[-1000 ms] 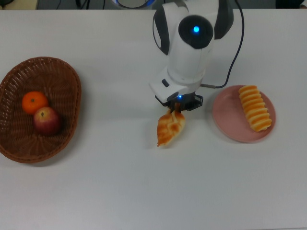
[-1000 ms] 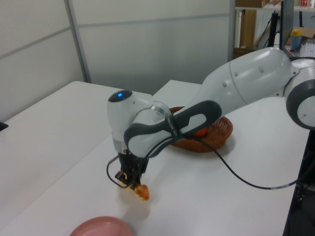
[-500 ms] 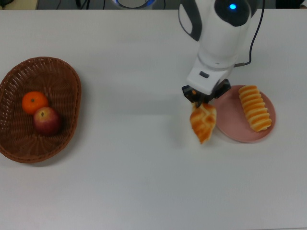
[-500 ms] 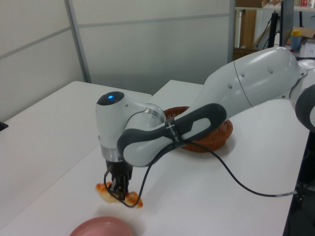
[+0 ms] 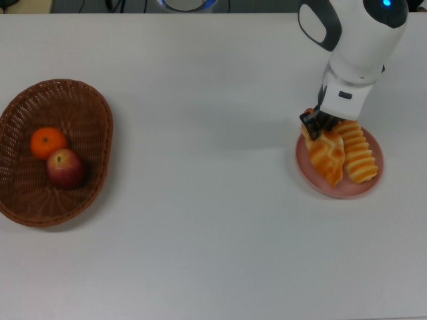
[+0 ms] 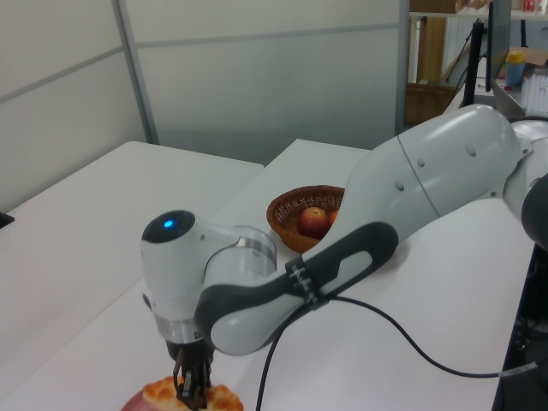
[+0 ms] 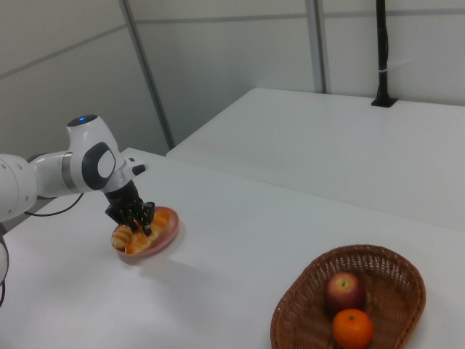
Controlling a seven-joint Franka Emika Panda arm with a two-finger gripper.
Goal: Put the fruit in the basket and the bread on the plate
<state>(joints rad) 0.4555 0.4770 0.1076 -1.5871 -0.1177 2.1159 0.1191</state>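
Observation:
My gripper point(image 5: 325, 129) point(image 6: 193, 392) point(image 7: 135, 217) is opening on the braided loaf point(image 5: 326, 154) point(image 6: 178, 394), over the left half of the pink plate point(image 5: 316, 175) point(image 7: 171, 231) in the top view. The ridged roll point(image 5: 357, 151) lies on the plate's right half, beside the loaf. Whether the loaf touches the plate I cannot tell. At the top view's left, the wicker basket point(image 5: 80, 107) point(image 6: 282, 208) point(image 7: 396, 267) holds the orange tangerine point(image 5: 48, 141) point(image 7: 352, 328) and the dark red apple point(image 5: 65, 167) point(image 6: 312, 221) point(image 7: 344, 291).
The white table point(image 5: 200, 220) stretches bare between basket and plate. My white arm point(image 6: 411, 205) reaches across it in the left view, trailing a black cable point(image 6: 402, 321). A black post point(image 7: 382, 51) stands on a second table behind in the right view.
My gripper carried the braided loaf from mid-table rightward in the top view, bringing it over the plate next to the roll. The basket and fruit stayed put.

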